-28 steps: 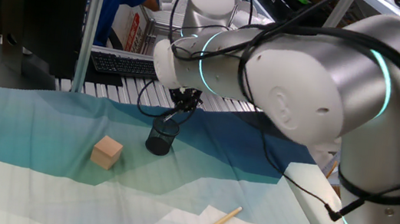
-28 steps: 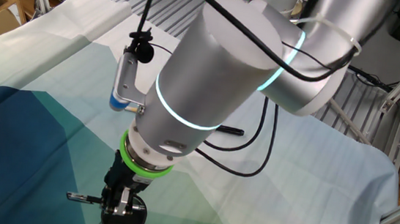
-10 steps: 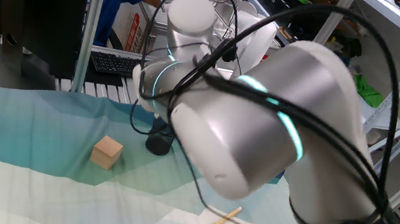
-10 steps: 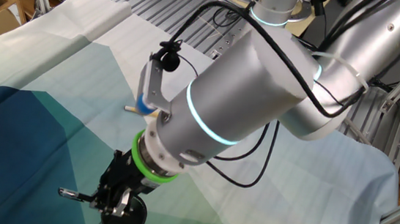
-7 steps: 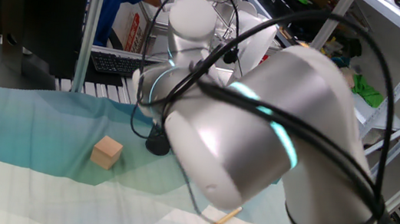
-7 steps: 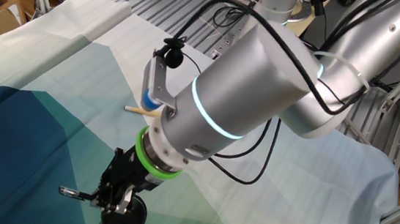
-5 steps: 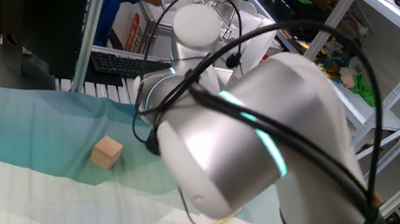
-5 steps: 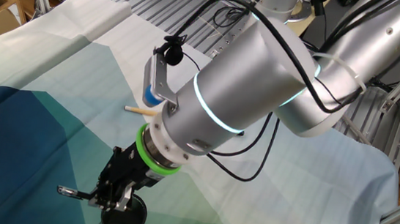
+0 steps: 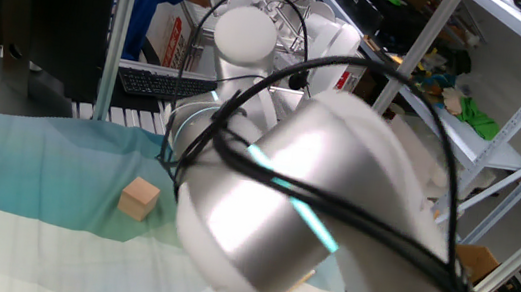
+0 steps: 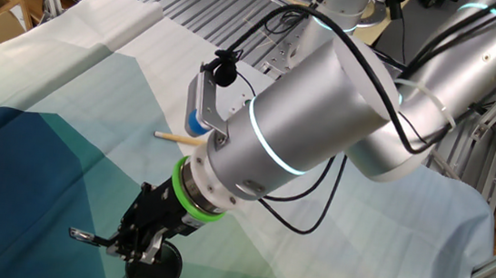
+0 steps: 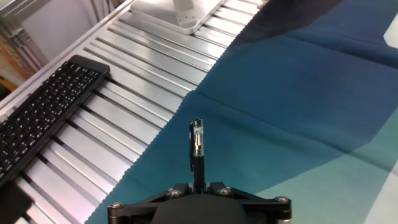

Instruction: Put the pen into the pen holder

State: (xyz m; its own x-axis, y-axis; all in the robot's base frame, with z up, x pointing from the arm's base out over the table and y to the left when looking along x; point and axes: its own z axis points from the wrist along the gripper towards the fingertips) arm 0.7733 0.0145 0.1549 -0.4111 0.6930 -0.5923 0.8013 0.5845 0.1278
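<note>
While the pen (image 11: 196,152) sticks straight out ahead of the gripper (image 11: 199,186) in my hand view, I see the fingers clamped on its near end, its clip end pointing out over the blue cloth (image 11: 311,99). From the other fixed view the pen (image 10: 91,236) lies roughly level, jutting left from the gripper (image 10: 148,244), with the holder (image 10: 153,271) right below the fingers at the bottom edge; the pen is above the rim, not inside.

Compared with half a second ago, the wrist has rolled a little further and the pen's free end sits slightly further left; the holder has not moved. In one fixed view the arm has swung across, and I can no longer see the holder or the gripper behind it.

The block (image 9: 140,198) sits apart on the cloth, to the left. A stick (image 10: 175,137) lies behind the arm. Beyond the cloth's edge I see ribbed metal (image 11: 112,81) and a keyboard (image 11: 43,109).
</note>
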